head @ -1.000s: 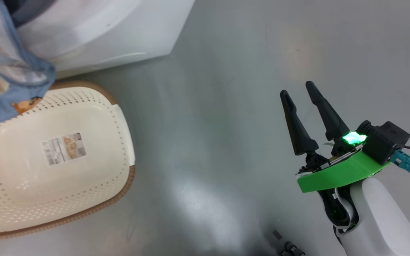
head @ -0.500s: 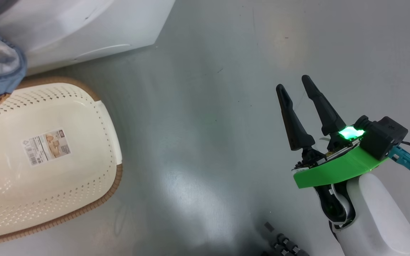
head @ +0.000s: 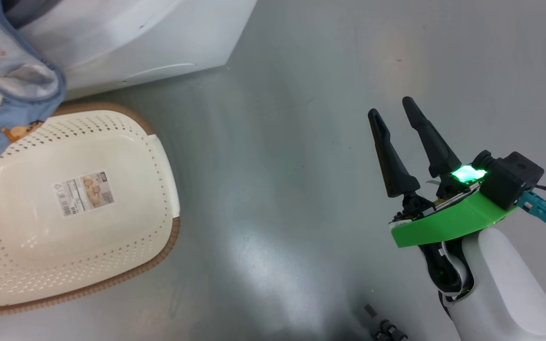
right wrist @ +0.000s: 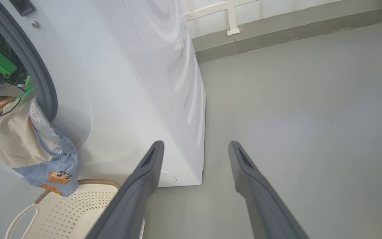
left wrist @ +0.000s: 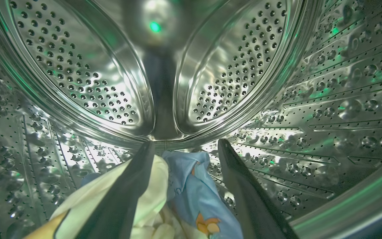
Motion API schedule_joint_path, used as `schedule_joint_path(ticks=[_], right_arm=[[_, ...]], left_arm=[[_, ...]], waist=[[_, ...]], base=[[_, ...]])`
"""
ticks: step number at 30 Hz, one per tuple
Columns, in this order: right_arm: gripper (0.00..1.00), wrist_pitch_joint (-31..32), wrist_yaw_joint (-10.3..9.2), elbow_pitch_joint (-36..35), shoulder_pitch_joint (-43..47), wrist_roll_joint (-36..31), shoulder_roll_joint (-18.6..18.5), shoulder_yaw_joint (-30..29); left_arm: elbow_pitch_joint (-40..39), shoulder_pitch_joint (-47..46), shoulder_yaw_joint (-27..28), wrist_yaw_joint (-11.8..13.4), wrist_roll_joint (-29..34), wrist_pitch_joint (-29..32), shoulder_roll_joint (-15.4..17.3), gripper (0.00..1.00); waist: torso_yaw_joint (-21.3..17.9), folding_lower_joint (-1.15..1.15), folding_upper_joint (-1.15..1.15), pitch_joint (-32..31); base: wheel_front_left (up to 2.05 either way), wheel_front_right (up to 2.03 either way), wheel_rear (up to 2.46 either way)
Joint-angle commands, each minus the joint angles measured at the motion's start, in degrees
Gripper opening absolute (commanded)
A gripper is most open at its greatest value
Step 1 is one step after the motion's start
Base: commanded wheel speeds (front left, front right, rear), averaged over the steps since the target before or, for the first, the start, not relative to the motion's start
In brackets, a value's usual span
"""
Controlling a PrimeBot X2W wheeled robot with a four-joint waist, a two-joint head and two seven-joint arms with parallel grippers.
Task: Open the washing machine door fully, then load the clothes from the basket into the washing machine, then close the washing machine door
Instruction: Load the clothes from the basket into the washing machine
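Here the left gripper is reached deep into the steel drum of the washing machine, its two dark fingers spread wide and pinching nothing. The clothes lie heaped between and beneath those fingers, short of the tips: a light blue printed piece in the gap and a cream piece resting against the left-hand finger, touching it but not clamped. Beyond the fingertips stands the perforated back wall of the drum. The right gripper hovers over bare floor, jaws likewise fully apart and empty. Seen along its own fingers, a tail of the clothes hangs to their left, draped out over the grey gasket and down the machine's white front, just above the basket, which lies empty. The fabric is judged light, limp and easily bunched. It offers no stiff edge, will sag from any single grasp point and may catch on the gasket lip. The likeliest good hold is a thick gathered fold of the hanging tail, close to the gasket, taken through several layers rather than at a thin hem. The trailing part can then be lifted clear and carried inward before the machine is shut.
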Motion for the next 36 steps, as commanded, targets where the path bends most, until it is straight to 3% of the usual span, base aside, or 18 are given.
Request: schedule_joint_path(ticks=[1,6,13,25,36], right_arm=[[1.00,-0.3,0.09,-1.0,1.4,-0.6,-0.2,0.7],[1.00,-0.3,0.09,-1.1,1.8,-0.5,-0.4,0.0],[1.00,-0.3,0.09,-0.8,1.4,-0.2,-0.3,0.1],[1.00,-0.3,0.09,-1.1,2.1,-0.1,-0.8,-1.3],[1.00,-0.3,0.09,-1.2,1.8,-0.3,-1.7,-1.2]], left_arm=[[-1.7,1.6,0.4,-0.1,-0.3,-0.3,2.0,1.00],[-5.3,4.9,-0.4,-0.2,-0.4,-0.3,0.6,1.00],[-13.8,12.3,-0.2,-0.2,0.2,-0.3,1.4,1.00],[-36.2,35.7,4.8,-0.1,-0.1,-0.3,1.8,1.00],[-51.2,54.5,6.3,-0.1,1.1,-0.3,-2.5,1.00]], waist=[[0.7,0.00,0.00,-0.7],[2.2,0.00,0.00,-1.8],[2.9,0.00,0.00,-3.9],[4.4,0.00,0.00,-5.7],[6.3,0.00,0.00,-6.4]], base=[[0.00,0.00,0.00],[0.00,0.00,0.00],[0.00,0.00,0.00],[0.00,0.00,0.00],[0.00,0.00,0.00]])
